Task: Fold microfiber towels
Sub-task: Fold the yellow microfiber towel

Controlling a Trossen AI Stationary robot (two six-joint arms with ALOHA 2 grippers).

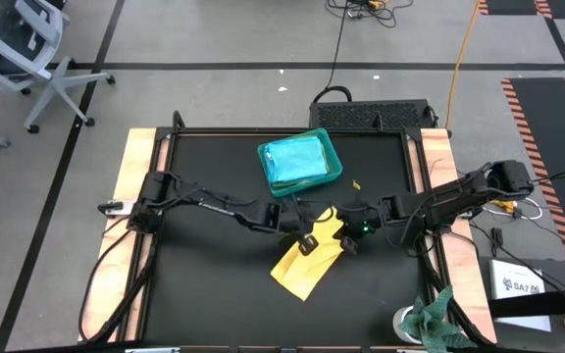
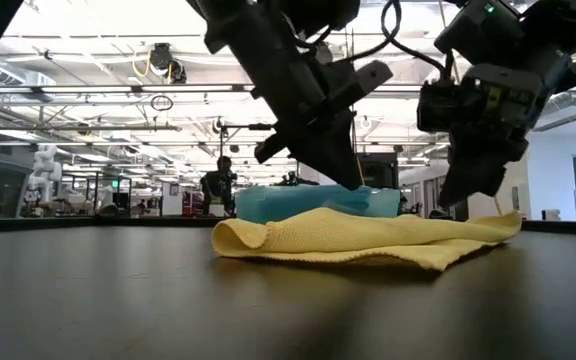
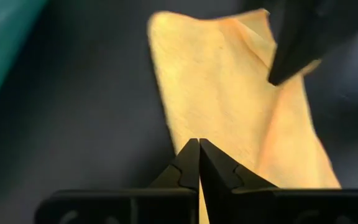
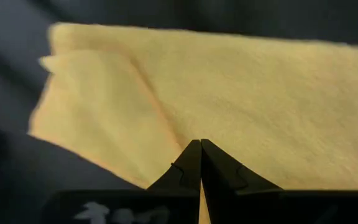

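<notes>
Yellow towel (image 1: 302, 261) lying partly folded mid-table (image 1: 204, 294), just near of teal tray (image 1: 333, 160) holding turquoise towel (image 1: 295, 160); left tool (image 1: 284, 227) and right tool (image 1: 344, 238) both closed, each empty just above the yellow towel.

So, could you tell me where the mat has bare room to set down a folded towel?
Free: the mat left of the yellow towel, and behind the left arm. Crowded: the centre, where both grippers hover over the towel beside the teal tray.
</notes>
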